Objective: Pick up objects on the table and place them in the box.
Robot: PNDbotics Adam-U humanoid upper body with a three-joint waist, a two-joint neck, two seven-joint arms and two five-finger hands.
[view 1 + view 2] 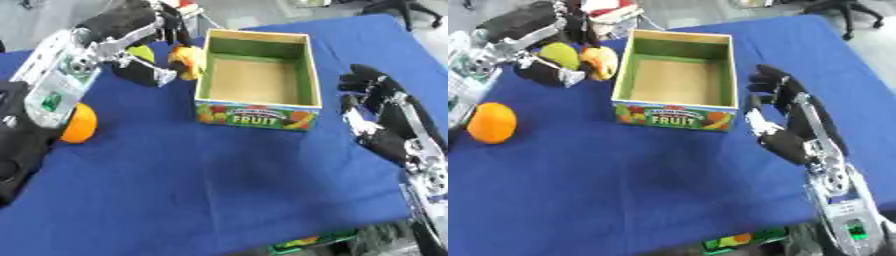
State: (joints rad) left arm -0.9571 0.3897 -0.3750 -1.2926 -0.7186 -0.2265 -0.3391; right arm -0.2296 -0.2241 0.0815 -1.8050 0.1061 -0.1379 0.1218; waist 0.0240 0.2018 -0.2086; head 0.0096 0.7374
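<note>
An open cardboard box (302, 75) with green inner walls and a "FRUIT" label stands at the middle back of the blue table, with nothing in it. Left of it lies a yellow-green fruit (560, 55), and an orange-yellow fruit (598, 61) is held up in the air. My left hand (122, 22) reaches over the yellow-green one, its fingers above and its thumb below, curled round the orange-yellow fruit. An orange (492, 122) lies at the left edge, beside my left forearm. My right hand (776, 90) stands open right of the box, fingers up, holding nothing.
A red and white thing (610, 10) sits behind the fruits at the table's far edge. Below the front edge a colourful carton (302, 242) shows. The blue cloth (219, 185) in front of the box is bare.
</note>
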